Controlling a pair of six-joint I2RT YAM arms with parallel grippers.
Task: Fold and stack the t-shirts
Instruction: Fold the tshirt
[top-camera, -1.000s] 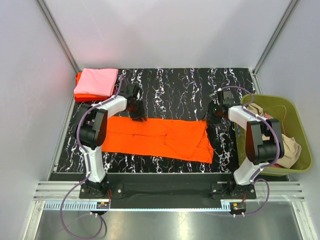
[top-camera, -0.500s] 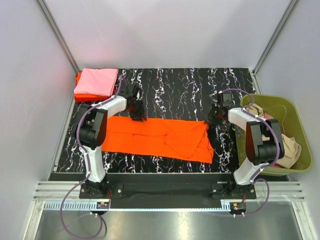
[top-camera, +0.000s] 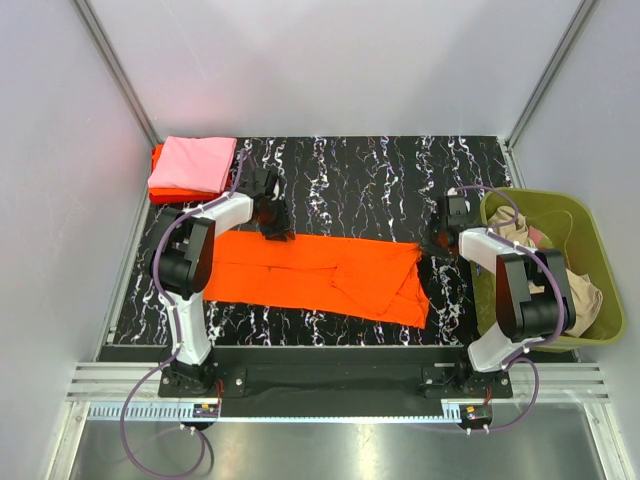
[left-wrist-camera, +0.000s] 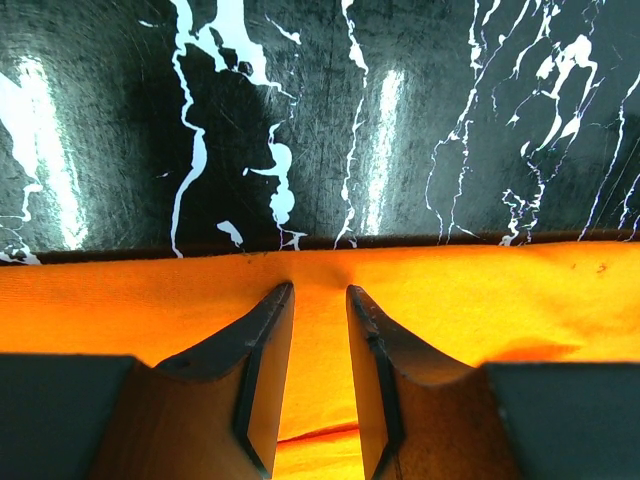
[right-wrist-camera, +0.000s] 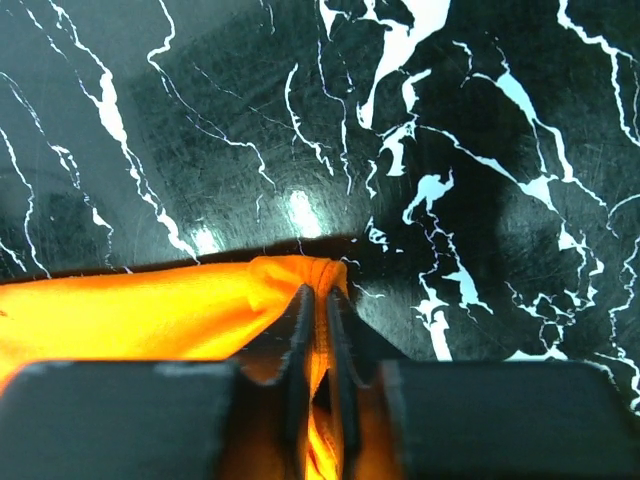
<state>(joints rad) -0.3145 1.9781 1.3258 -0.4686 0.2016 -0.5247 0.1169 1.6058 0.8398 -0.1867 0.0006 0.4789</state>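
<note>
A bright orange t-shirt (top-camera: 320, 275) lies spread lengthwise across the black marbled mat (top-camera: 370, 180). At the shirt's far edge, left of centre, my left gripper (top-camera: 276, 232) has its fingers narrowly apart, with nothing pinched between them (left-wrist-camera: 318, 290). The shirt's far right corner is clamped in my right gripper (top-camera: 432, 244), which is shut on bunched cloth (right-wrist-camera: 150, 310) at its tips (right-wrist-camera: 320, 292). A folded light pink shirt (top-camera: 190, 163) rests on a folded red-orange one (top-camera: 160, 190) at the mat's far left corner.
An olive-green basket (top-camera: 600, 250) stands off the mat's right edge, close to my right arm. It holds beige cloth (top-camera: 585, 295) and a glimpse of magenta (top-camera: 535, 232). Grey walls enclose the far side and both flanks.
My right gripper has moved right towards the basket with the shirt's corner, drawing the far edge straighter. The left gripper has stayed in place.
</note>
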